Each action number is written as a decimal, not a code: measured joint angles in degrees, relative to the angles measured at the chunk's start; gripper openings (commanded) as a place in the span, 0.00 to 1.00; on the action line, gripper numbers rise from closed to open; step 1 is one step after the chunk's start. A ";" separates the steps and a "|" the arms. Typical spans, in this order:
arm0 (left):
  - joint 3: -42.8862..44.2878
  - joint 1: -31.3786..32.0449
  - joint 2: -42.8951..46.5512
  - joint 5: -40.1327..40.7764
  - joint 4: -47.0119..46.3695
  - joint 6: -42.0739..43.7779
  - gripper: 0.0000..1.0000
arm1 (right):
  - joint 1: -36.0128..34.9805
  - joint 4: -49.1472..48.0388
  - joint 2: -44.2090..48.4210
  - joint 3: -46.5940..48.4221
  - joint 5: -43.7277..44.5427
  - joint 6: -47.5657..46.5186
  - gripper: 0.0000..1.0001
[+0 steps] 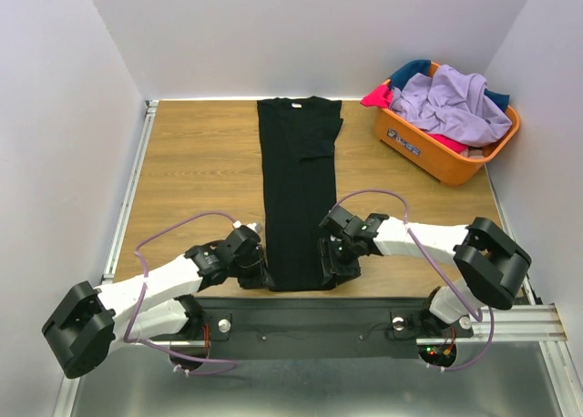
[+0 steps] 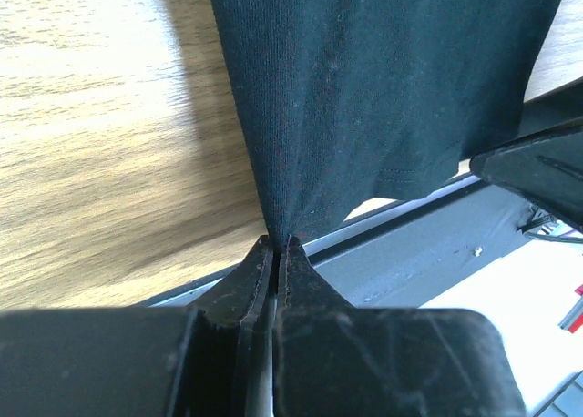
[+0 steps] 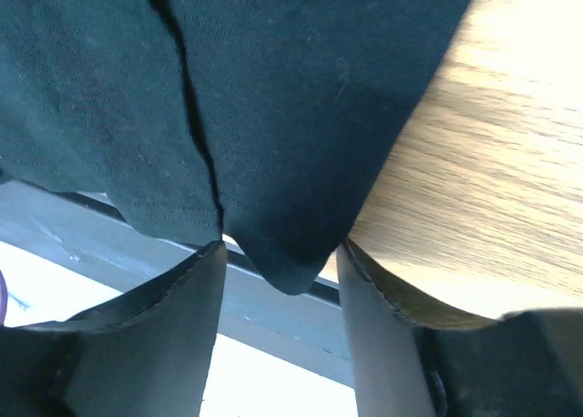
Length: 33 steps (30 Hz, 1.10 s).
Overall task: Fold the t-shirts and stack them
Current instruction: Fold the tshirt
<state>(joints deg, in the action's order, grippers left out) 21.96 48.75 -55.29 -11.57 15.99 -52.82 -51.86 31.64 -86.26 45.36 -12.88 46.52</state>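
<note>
A black t-shirt [image 1: 296, 180] lies as a long narrow strip down the middle of the wooden table, collar at the far end. My left gripper [image 1: 264, 279] is at its near left corner, shut on the hem there; the left wrist view shows the cloth [image 2: 383, 89] pinched between the closed jaws [image 2: 277, 242]. My right gripper [image 1: 330, 269] is at the near right corner. In the right wrist view its jaws [image 3: 281, 249] stand open, with the corner of the black cloth [image 3: 273, 116] hanging between them, untouched by either finger.
An orange basket [image 1: 437, 157] stands at the far right, holding a lavender shirt [image 1: 451, 103], a pink-red one [image 1: 375, 96] and a teal one [image 1: 410, 69]. The near table edge and a metal rail [image 1: 301, 321] run just below both grippers.
</note>
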 measured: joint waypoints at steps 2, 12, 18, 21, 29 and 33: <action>0.00 0.02 0.00 0.00 0.04 0.00 0.01 | -0.28 -0.15 -0.33 0.00 0.72 0.50 0.50; 0.00 0.04 0.81 1.22 0.98 -0.59 0.01 | -0.48 -1.16 -0.35 -1.40 3.56 2.51 0.00; 0.04 0.07 3.10 4.35 4.92 -3.17 0.01 | -0.66 -2.27 2.14 -3.74 4.63 4.31 0.01; 0.04 0.17 5.40 5.18 6.62 -4.85 0.01 | -0.74 -2.27 2.91 -4.33 5.14 4.72 0.01; 0.02 0.37 12.13 5.18 9.27 -9.07 0.21 | -0.74 -2.16 3.30 -4.61 5.44 4.76 0.01; 0.02 0.37 12.48 4.87 11.21 -10.08 0.47 | -0.74 -1.86 3.34 -4.61 5.60 4.68 0.03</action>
<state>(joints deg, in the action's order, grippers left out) 21.98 49.12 -42.81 -6.70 27.20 -62.89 -52.60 29.78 -82.91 40.75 -7.29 51.20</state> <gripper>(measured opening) 0.300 0.035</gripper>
